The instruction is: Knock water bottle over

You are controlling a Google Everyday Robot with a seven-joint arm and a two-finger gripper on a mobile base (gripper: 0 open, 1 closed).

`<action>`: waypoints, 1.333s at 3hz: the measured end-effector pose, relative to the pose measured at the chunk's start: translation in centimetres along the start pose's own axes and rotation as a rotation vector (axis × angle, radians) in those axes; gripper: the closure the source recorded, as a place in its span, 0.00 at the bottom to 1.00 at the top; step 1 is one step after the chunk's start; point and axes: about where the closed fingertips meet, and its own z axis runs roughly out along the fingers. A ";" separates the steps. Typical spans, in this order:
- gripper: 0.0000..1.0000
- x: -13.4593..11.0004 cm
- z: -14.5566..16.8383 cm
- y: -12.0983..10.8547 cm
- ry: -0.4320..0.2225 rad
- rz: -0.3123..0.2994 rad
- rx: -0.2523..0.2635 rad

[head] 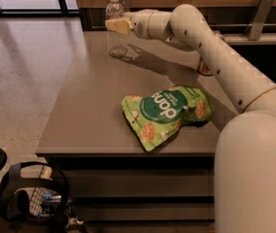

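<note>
The water bottle (115,39) is a slim clear ribbed plastic bottle with a white cap. It stands upright at the far left of the grey table (99,110). My gripper (113,25) is at the end of the white arm that reaches in from the right. Its cream fingers lie across the bottle's upper part, just below the cap, and are still open.
A green snack bag (164,113) lies flat near the table's front right. A gold drink can (205,68) stands behind my forearm at the right. A black basket (33,198) sits on the floor at the front left. A wooden wall runs behind the table.
</note>
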 end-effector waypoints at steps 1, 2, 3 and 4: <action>0.62 0.1 0.3 0.2 0.001 0.001 -0.004; 0.86 0.2 0.5 0.4 0.002 0.002 -0.009; 1.00 0.2 0.8 0.7 0.003 0.002 -0.013; 1.00 0.2 0.9 0.9 0.020 -0.006 -0.015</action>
